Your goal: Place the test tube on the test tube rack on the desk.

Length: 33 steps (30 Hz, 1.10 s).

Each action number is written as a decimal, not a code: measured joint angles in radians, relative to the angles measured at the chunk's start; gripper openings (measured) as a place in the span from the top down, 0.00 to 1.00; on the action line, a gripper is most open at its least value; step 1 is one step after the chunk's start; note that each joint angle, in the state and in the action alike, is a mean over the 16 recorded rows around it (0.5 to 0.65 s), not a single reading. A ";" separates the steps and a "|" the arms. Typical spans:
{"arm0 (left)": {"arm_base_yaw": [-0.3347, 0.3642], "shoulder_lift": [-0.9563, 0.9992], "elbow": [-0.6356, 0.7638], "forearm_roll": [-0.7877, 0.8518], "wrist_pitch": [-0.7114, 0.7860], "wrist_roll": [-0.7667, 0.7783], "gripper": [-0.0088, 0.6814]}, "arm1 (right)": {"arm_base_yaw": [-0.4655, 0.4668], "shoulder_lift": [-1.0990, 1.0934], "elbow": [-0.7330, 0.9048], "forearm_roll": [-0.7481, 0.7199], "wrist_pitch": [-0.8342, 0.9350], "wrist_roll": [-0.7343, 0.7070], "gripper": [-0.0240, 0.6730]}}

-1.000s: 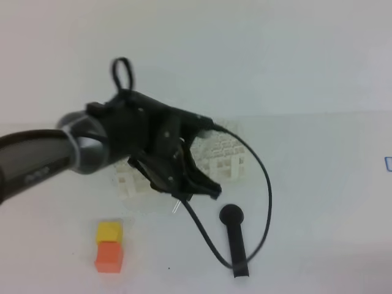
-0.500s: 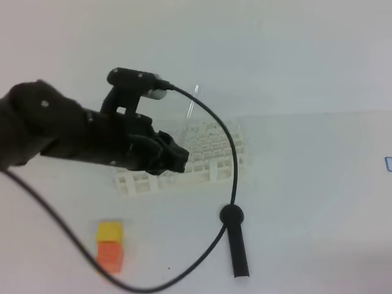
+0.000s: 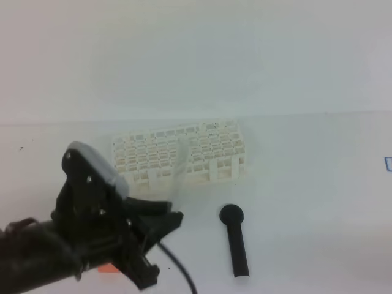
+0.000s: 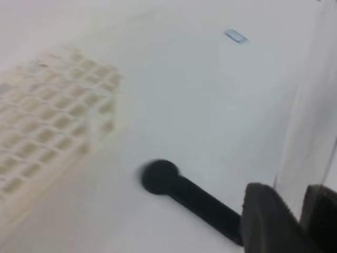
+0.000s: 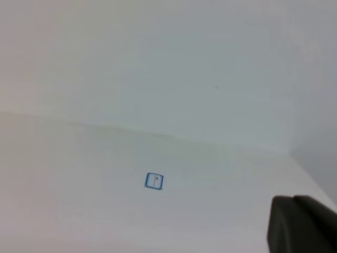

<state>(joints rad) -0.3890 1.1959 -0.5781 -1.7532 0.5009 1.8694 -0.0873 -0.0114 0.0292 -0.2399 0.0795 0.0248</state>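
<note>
The test tube [image 4: 303,116] is a faint clear strip rising between the dark fingers [image 4: 263,221] of my left gripper [image 4: 292,211], which is shut on it. From above, the left gripper [image 3: 168,218] is low at the front left. The tube [image 3: 180,162] shows as a blurred streak slanting up across the front of the white test tube rack [image 3: 202,150]. The rack stands on the white desk [image 3: 306,214] and looks blurred at the left of the left wrist view [image 4: 47,121]. Only a dark finger [image 5: 300,221] of my right gripper shows, over bare desk.
A black round-headed stick [image 3: 234,240] lies in front of the rack, to the right of my left gripper. It also shows below the tube [image 4: 179,190]. A sliver of an orange cube [image 3: 107,267] peeks from under the left arm. A small blue mark [image 5: 154,181] sits far right.
My left arm has swung from above the rack down to the front left, carrying the tube with it. It now covers the yellow and orange cubes. The rack shows in full.
</note>
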 joint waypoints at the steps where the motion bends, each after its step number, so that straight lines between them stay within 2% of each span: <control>1: 0.000 -0.014 0.019 -0.019 0.018 0.040 0.83 | 0.000 0.000 0.000 0.000 -0.022 0.010 0.97; 7: 0.000 -0.064 0.071 -0.038 0.129 0.130 0.83 | 0.000 0.000 -0.004 -0.006 -0.175 0.154 0.97; 12: 0.001 -0.073 0.072 -0.038 0.186 0.157 0.83 | 0.000 0.007 -0.047 -0.133 -0.235 0.428 0.97; 16: 0.001 -0.073 0.072 -0.038 0.225 0.196 0.83 | 0.000 0.046 -0.119 -0.363 -0.286 0.706 0.97; 21: 0.001 -0.073 0.072 -0.038 0.298 0.260 0.83 | 0.005 0.174 -0.250 -0.792 -0.417 1.046 0.97; 26: 0.001 -0.073 0.073 -0.038 0.372 0.321 0.83 | 0.017 0.382 -0.370 -1.191 -0.650 1.275 0.97; 29: 0.001 -0.073 0.073 -0.038 0.416 0.338 0.83 | 0.024 0.521 -0.418 -1.326 -0.815 1.357 0.97; 33: 0.001 -0.073 0.074 -0.038 0.431 0.322 0.83 | 0.035 0.686 -0.454 -1.378 -0.990 1.426 0.97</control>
<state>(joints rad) -0.3877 1.1230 -0.5045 -1.7912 0.9317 2.1913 -0.0527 0.6741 -0.4252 -1.6178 -0.9103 1.4504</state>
